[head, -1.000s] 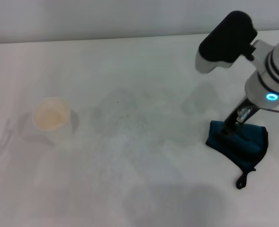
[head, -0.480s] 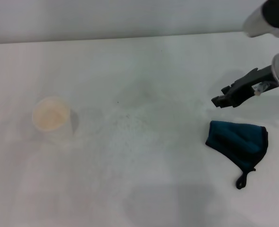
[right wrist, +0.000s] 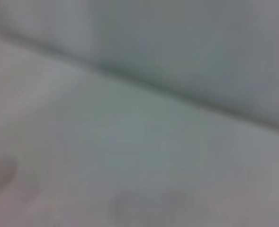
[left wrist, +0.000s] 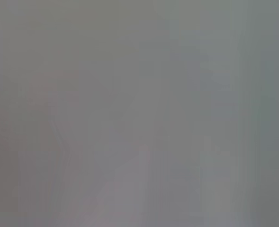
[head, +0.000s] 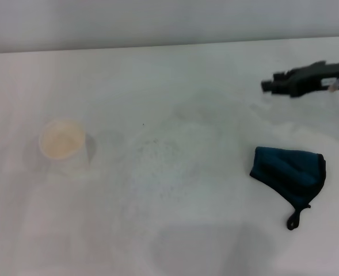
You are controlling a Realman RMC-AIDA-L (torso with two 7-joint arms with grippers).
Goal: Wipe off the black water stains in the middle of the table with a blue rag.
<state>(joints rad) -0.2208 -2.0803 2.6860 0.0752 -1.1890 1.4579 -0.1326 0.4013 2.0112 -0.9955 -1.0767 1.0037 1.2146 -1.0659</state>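
No readable text, labels, brands, numbers or signs anywhere. Blue rag point(head: 290, 171): plain cloth, no tag lettering visible. Paper cup point(head: 63, 145): unmarked. Table point(head: 175, 75): white, no lettering. Right gripper point(head: 267, 85): dark, no legible print. Both wrist views: blurred, nothing legible.

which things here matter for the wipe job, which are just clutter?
For the job:
- blue rag, lying loose on the table, on the robot's right
- right gripper, off the rag, above the table's far right

Just lying about:
- paper cup, on the left

Faint black stains are visible.
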